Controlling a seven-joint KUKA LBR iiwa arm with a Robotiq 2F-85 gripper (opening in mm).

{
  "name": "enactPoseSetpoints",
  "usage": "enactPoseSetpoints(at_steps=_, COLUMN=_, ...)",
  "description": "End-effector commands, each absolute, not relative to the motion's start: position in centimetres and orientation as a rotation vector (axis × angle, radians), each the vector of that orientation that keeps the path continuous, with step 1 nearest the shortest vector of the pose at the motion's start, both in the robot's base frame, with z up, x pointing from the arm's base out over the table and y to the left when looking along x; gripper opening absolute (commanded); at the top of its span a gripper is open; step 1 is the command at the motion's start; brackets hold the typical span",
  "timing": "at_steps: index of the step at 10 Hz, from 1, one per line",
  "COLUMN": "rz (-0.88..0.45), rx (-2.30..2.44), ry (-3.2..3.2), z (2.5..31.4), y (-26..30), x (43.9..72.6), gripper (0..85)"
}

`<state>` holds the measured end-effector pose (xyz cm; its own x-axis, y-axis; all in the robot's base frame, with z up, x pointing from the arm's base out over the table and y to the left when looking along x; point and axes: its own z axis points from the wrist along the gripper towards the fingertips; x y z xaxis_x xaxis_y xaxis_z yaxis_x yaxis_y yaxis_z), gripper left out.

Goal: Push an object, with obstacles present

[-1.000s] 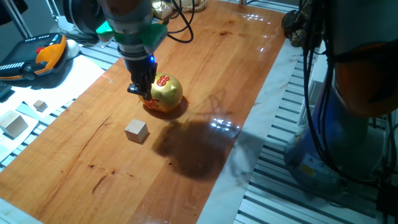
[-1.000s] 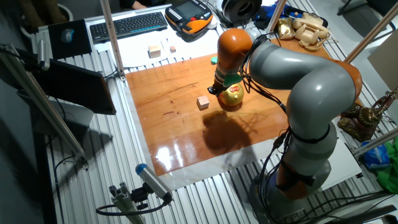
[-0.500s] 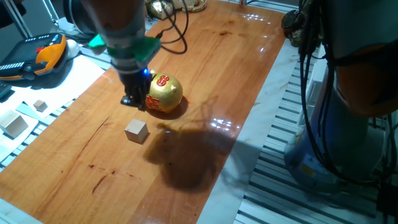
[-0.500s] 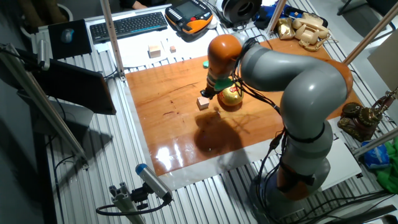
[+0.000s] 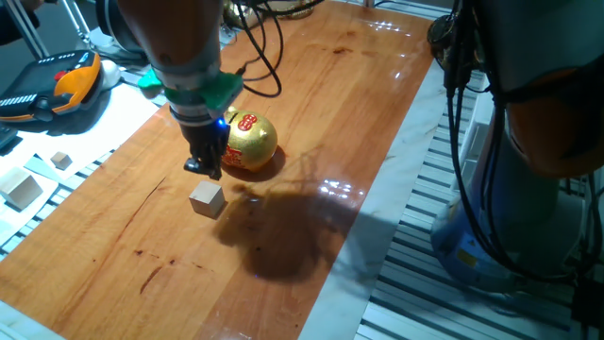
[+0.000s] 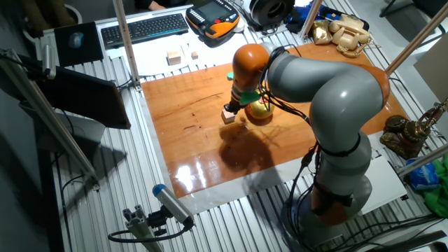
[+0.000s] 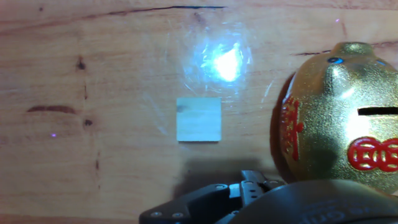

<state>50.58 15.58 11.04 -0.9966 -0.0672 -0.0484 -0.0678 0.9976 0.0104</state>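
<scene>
The small light-wood cube (image 5: pixel 207 199) lies on the wooden table (image 5: pixel 359 104), just in front of the gold piggy bank (image 5: pixel 250 142) with red markings. My gripper (image 5: pixel 206 168) hangs low between them, fingers together and empty, its tips just behind the cube and to the pig's left. The other fixed view shows the gripper (image 6: pixel 232 109) right next to the cube (image 6: pixel 228 117), with the pig (image 6: pixel 260 110) to the right. In the hand view the cube (image 7: pixel 199 119) sits at centre, apart from the fingertips (image 7: pixel 242 186), and the pig (image 7: pixel 339 118) fills the right side.
A larger pale wooden block (image 5: pixel 21 187) and a tiny cube (image 5: pixel 60 160) lie off the table on the left. An orange teach pendant (image 5: pixel 57 80) sits behind them. A keyboard (image 6: pixel 143 28) and an old phone (image 6: pixel 343 31) lie beyond the table.
My gripper has moved from beside the pig's top down and left, closer to the cube. The cube and the pig have not moved.
</scene>
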Motion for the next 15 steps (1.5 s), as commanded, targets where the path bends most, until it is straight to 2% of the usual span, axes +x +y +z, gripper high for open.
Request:
enactPoseSetpoints(at_steps=1, rz=0.021, rx=-0.098, ry=3.090, z=10.4, y=15.7, x=50.2, gripper=0.0)
enactPoseSetpoints(at_steps=7, rz=0.003, rx=-0.060, ry=3.084, z=8.3, y=15.8, x=49.1, gripper=0.0)
enactPoseSetpoints(at_steps=15, rz=-0.004, rx=-0.046, ry=3.070, z=6.2, y=16.0, x=49.5, gripper=0.0)
